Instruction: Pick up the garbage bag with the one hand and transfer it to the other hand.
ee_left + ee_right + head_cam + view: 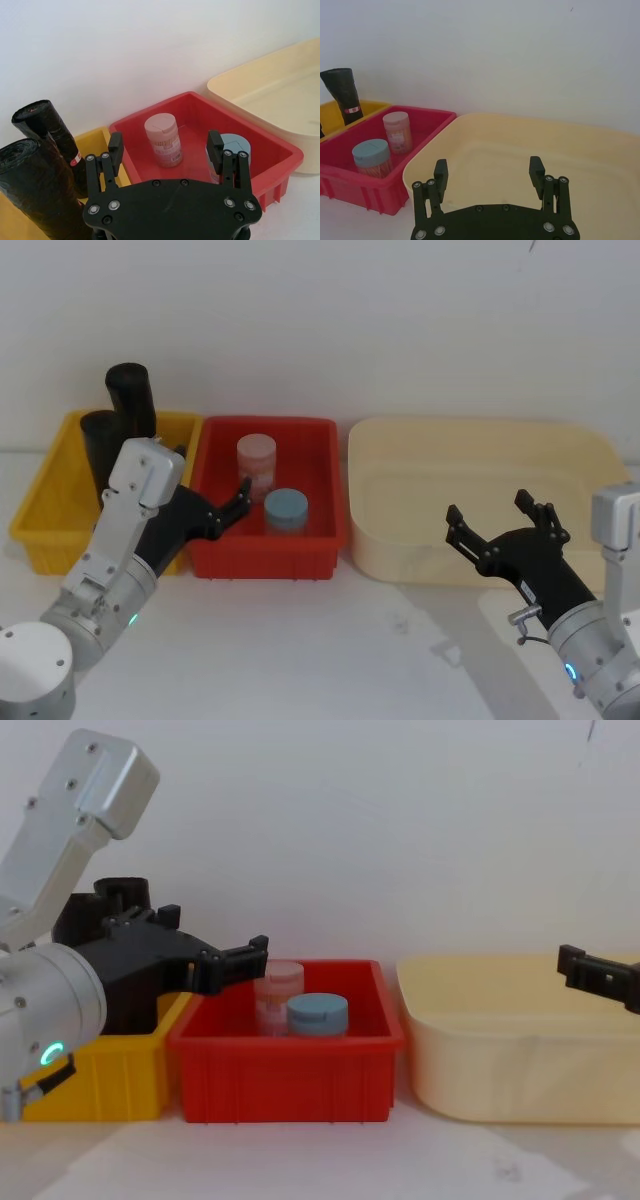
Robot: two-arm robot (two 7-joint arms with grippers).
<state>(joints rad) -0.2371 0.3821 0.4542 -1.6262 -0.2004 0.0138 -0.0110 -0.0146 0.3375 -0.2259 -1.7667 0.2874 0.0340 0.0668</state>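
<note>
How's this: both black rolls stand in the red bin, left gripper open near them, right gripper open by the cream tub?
Wrong bin: the left wrist view shows the garbage bag and the labelled roll standing in the yellow bin. The left gripper and right gripper are indeed open.

A thick black roll of garbage bags (35,190), plain and crinkled, stands nearly upright in a yellow bin (40,510), towards its back wall. The green-ringed left gripper (166,142) hovers over the bin's right edge, fingers spread. The blue-ringed right gripper (488,506), fingers also spread, hangs at the cream tub's front edge.
</note>
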